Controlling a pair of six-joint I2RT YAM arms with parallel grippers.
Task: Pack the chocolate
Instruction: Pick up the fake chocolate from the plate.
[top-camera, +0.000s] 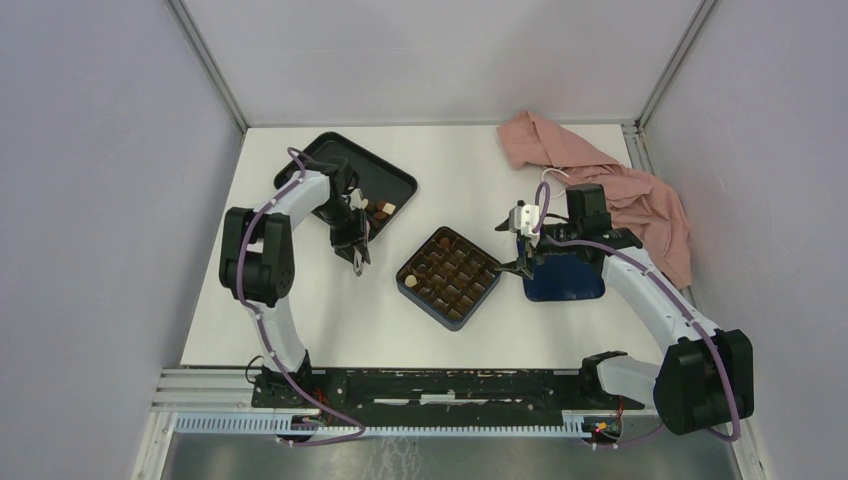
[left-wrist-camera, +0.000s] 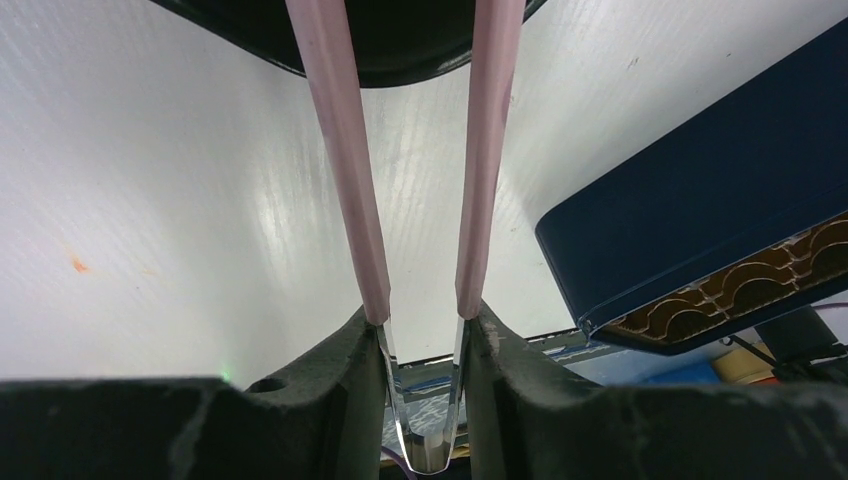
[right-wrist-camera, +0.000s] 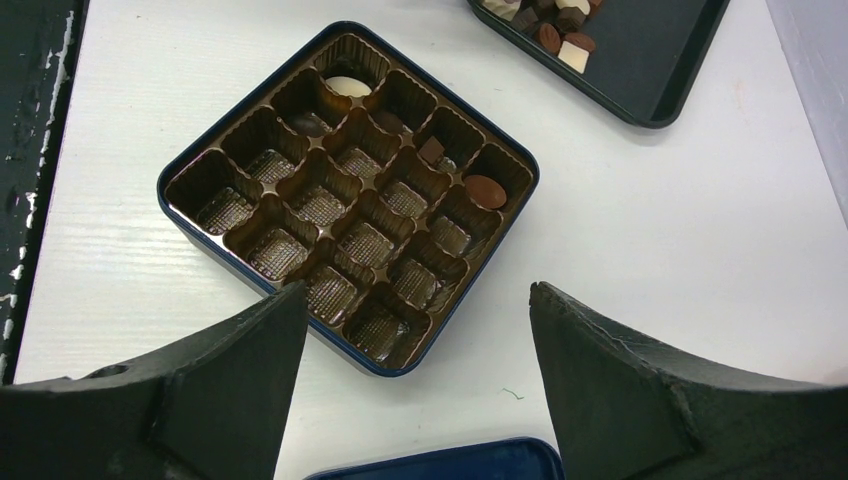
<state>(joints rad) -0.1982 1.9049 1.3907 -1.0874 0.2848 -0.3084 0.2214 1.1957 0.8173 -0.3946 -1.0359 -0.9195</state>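
At the centre of the white table (top-camera: 300, 320): dark blue box (top-camera: 448, 278) with brown grid insert, set cornerwise. In compartments along its side facing the black tray (top-camera: 335, 160), a few pieces of the chocolate (right-wrist-camera: 484, 190): one cream-white, one light brown oval, one small brown square, others dark; other compartments empty. More pieces heaped in that tray, far left on the table, toward its near right edge. Left gripper (top-camera: 358, 255) just near of the tray, between tray and box, over bare table; long pink fingers (left-wrist-camera: 345, 150) parted, nothing between them along the visible length, tips cut off by the frame edge. Right gripper (top-camera: 520, 265) just right of the box, above the left edge of a dark blue lid (top-camera: 565, 285); black fingers (right-wrist-camera: 230, 390) spread wide, holding nothing. Pink cloth (top-camera: 610, 185) crumpled at far right.
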